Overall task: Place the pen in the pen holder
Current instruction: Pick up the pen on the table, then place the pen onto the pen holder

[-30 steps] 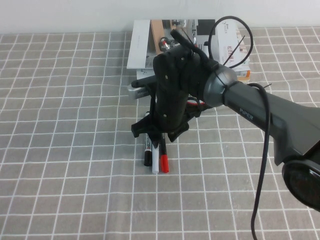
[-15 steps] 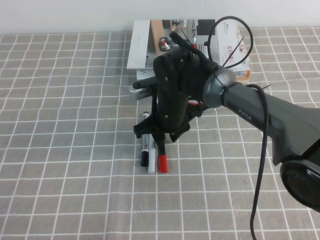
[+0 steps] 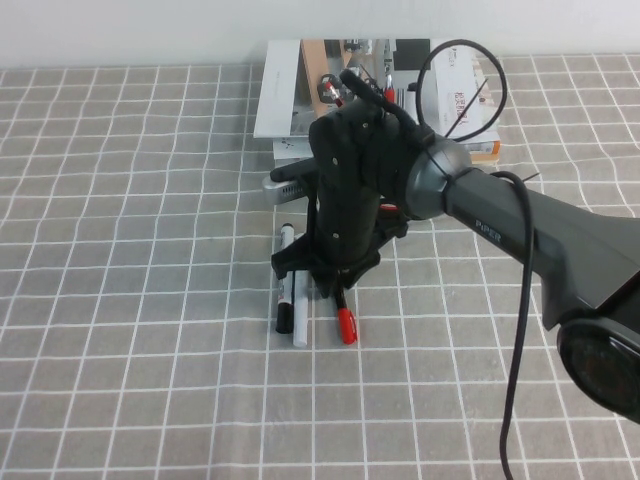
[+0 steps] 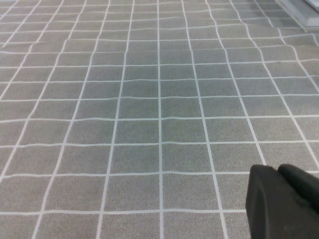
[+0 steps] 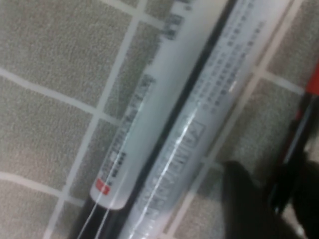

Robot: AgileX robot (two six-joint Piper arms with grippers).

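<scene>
The pen (image 3: 344, 322), with its red cap and black barrel, lies slanted on the checked cloth, its red end pointing toward me. My right gripper (image 3: 335, 285) is low over it and closing on its black barrel. In the right wrist view the pen (image 5: 294, 144) runs between the dark fingers (image 5: 246, 199). The pen holder (image 3: 462, 100), a black mesh cup with a white and red label, stands at the back right, behind the right arm. My left gripper (image 4: 284, 199) shows only in the left wrist view, shut and empty over bare cloth.
A black marker with a white label (image 3: 286, 298) and a white pen (image 3: 300, 318) lie side by side just left of the pen; both fill the right wrist view (image 5: 144, 124) (image 5: 214, 94). Books and boxes (image 3: 295, 95) and a silver object (image 3: 285, 185) sit at the back.
The right gripper is closing on the pen and has swung its red end to the right, away from the white pen. The black marker and white pen have shifted slightly left.
</scene>
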